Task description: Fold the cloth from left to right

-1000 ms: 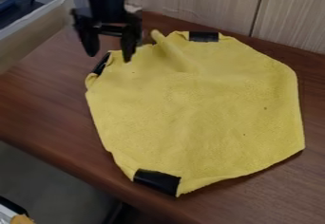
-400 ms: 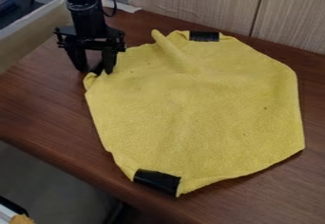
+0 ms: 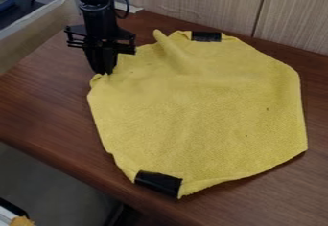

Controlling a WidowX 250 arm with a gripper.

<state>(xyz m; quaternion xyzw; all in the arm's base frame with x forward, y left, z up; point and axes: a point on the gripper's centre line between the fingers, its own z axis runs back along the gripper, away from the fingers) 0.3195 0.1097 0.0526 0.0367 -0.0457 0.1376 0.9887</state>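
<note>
The black gripper (image 3: 104, 72) points down at the upper left edge of the yellow cloth (image 3: 198, 105). Its fingers are together on that edge, where they hide a black taped patch. The cloth lies spread on the brown table, with a raised crease near its top left. One black tape patch (image 3: 206, 37) marks the top edge and another (image 3: 158, 183) the bottom left corner.
A light wood panel (image 3: 198, 2) stands behind the brown table (image 3: 45, 100). At the upper left is a pale board (image 3: 38, 31). The table's front edge runs diagonally below the cloth.
The gripper has come down to the cloth's upper left edge and its fingers have shut there. The edge has shifted slightly to the right, and its taped patch is now covered.
</note>
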